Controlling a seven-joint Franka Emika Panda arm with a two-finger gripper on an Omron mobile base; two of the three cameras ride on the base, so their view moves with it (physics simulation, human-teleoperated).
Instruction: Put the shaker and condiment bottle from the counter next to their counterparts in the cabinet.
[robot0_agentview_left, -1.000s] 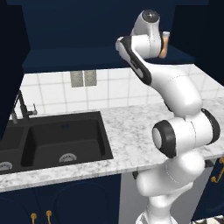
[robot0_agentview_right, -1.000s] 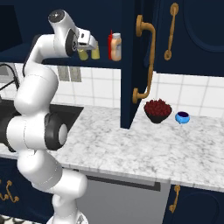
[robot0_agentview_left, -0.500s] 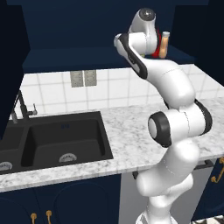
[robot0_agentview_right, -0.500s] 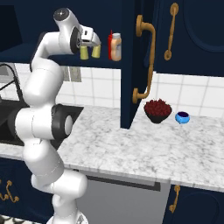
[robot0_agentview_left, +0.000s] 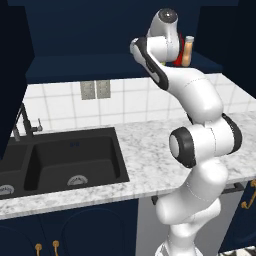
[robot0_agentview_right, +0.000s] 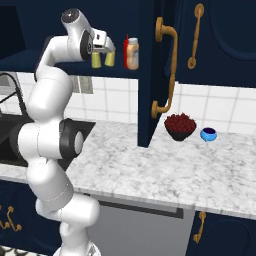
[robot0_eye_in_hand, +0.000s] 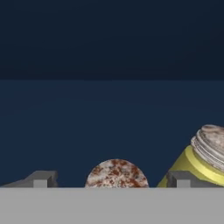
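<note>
Shakers are standing side by side, upright, on the cabinet shelf, directly under my end effector, whose fingers are spreading wide with one cap between them, gripping nothing. I am seeing the peach condiment bottle just beside the red squeeze bottle, on the same shelf.

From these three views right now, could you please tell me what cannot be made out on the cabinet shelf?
- Red squeeze bottle, left base view: mostly hidden behind the arm; right base view: mostly behind the condiment bottle.
- The two shakers, right base view: tops covered by the end effector, so which one was just placed is unclear.
- Hand view: shaker bodies are cut off by the bottom edge.
</note>
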